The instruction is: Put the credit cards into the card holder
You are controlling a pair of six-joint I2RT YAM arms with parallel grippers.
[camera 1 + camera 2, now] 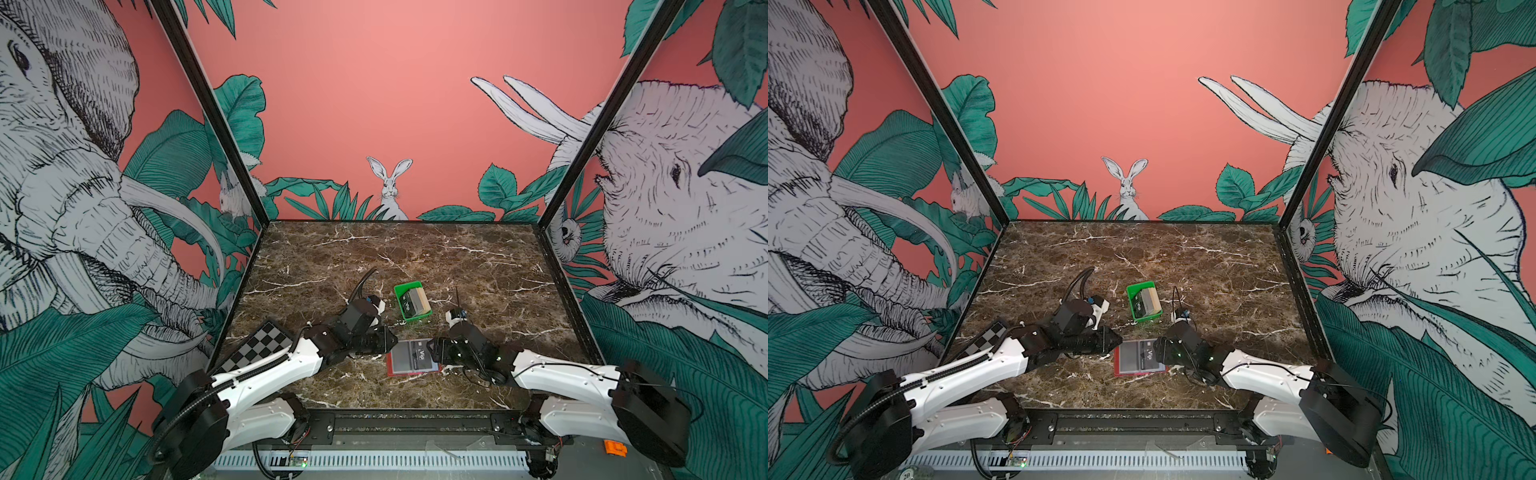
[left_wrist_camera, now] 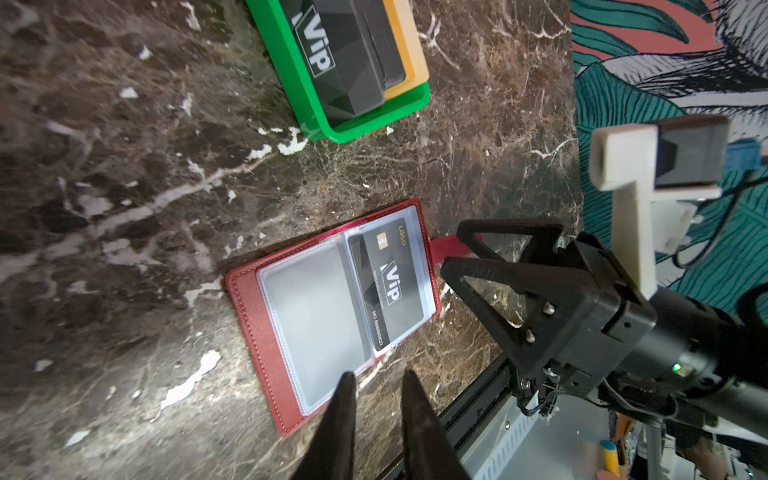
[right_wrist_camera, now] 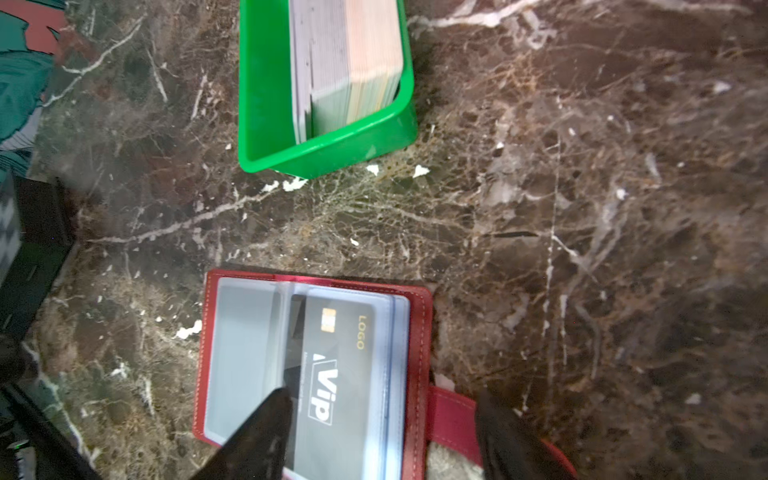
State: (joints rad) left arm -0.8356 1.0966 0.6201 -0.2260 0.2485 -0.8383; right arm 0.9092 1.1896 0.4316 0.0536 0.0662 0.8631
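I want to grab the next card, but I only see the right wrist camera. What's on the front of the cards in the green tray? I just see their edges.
Observer: In the left wrist view, the front one of the credit cards in the green tray is black with white VIP lettering.
Operator: Where's my other arm?
Observer: The left gripper hovers at the card holder's edge farthest from its snap tab, jaws slightly apart, holding nothing.
Operator: Is the see-through pocket empty all the way? My picture cuts it off.
Observer: Yes. The left wrist view shows nearly all of that clear pocket, with no card in it.
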